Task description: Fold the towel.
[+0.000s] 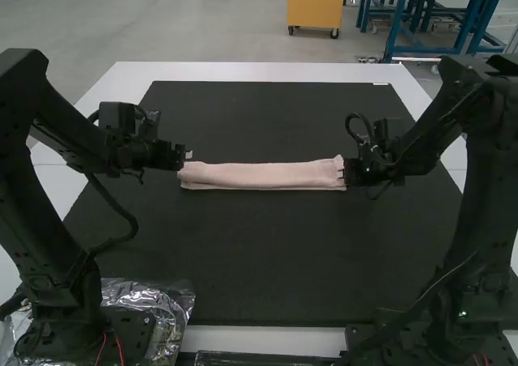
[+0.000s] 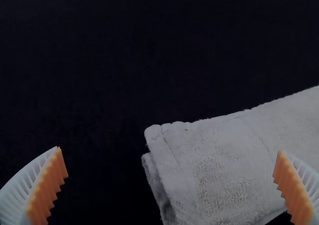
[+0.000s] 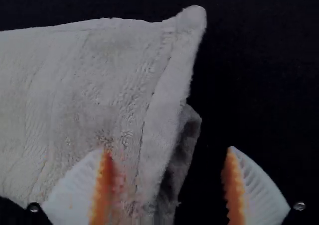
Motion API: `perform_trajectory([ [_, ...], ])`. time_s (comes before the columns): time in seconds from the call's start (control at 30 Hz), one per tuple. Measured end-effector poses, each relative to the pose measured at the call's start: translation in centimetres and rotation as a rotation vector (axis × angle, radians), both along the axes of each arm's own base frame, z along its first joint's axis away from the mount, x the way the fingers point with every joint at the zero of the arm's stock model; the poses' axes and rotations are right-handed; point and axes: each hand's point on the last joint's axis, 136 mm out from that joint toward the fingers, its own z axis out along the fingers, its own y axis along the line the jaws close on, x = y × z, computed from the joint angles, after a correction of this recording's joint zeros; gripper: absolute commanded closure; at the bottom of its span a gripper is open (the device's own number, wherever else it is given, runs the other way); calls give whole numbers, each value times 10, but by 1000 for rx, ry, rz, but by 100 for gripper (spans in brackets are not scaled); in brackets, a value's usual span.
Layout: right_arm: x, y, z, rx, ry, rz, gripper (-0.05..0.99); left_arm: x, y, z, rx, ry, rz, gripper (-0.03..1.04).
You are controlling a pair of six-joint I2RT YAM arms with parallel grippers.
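Pink towel (image 1: 263, 175) runs lengthwise left to right.

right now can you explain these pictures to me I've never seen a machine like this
These show two robot arms at a table, the left arm and the right arm, each with a two-finger gripper. The high view looks down from above and behind them; each wrist view comes from a camera on one arm, its own fingers at the bottom edge. On a black mat lies a pale towel, folded into a long narrow strip. The left gripper and the right gripper are at its two ends, fingers apart, so neither seems to hold it.
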Motion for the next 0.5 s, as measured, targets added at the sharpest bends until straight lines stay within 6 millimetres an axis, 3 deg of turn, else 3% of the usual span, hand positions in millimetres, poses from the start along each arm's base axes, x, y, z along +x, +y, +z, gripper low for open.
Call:
perform_trajectory([
  [0.2, 1, 3, 1, 2, -14, 29, 96, 0, 2, 1, 0, -2, 3, 4],
  [0.3, -9, -3, 4, 43, 18, 35, 96, 1, 5, 1, 0, -5, 11, 4],
  [0.37, -20, -16, 6, 74, 55, 18, 96, 1, 8, 2, 1, -8, 19, 4],
  [0.5, -22, -63, 23, 99, 72, -77, 96, 2, 8, 3, 1, -15, 19, 4],
])
